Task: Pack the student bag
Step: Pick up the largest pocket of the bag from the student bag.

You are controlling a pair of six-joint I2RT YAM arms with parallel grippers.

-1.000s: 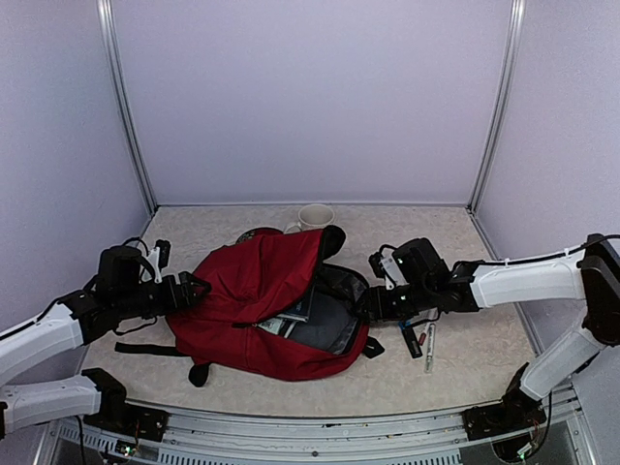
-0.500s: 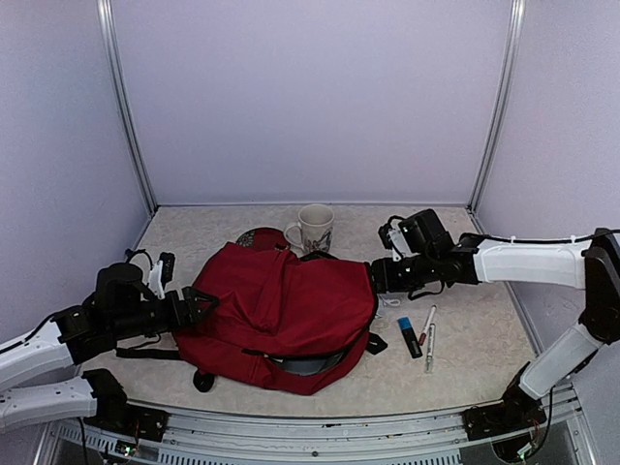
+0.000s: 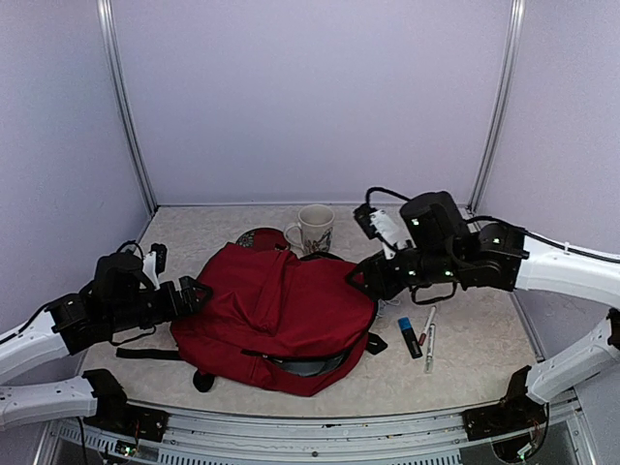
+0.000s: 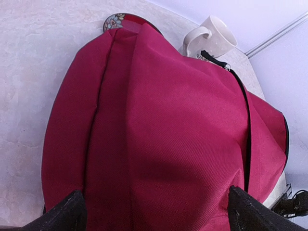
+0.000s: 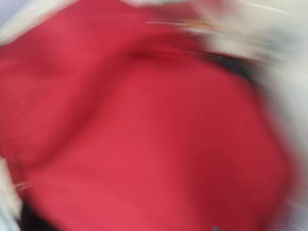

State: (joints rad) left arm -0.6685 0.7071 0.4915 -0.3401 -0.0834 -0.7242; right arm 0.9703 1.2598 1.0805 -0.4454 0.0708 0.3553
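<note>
Containers first: the student bag (image 3: pixel 279 308) lies flat on the middle of the worktop (image 3: pixel 484 360), red flap down over the main pocket. Only a thin slit of grey lining (image 3: pixel 308 365) shows along the near edge, so I can't see what's inside it. A white mug (image 3: pixel 315 229) stands upright just behind the bag, and a red plate with a flowery rim (image 3: pixel 252 237) pokes out from under the bag's back edge beside it.

Compared to a second ago, that's a big change. Back then the flap was pulled up, the pocket gaped open with flat book-like stuff showing, and the right tool was down at the mouth. Now the flap has dropped shut, the mug is no longer half hidden, and the right arm has lifted and swung back. The blue-capped marker (image 3: pixel 411 337) and two pens (image 3: pixel 429 334) on the right are out in plain sight too.

The left tool (image 3: pixel 191 294) sits at the bag's left edge, spread wide. On its wrist cam both fingers (image 4: pixel 72 214) are out at the bottom corners, with red fabric filling everything ahead. The right tool (image 3: pixel 360 281) hangs over the bag's right edge. Its own cam is just a red blur, so I can't tell how wide it is or whether it's gripping fabric.
</note>
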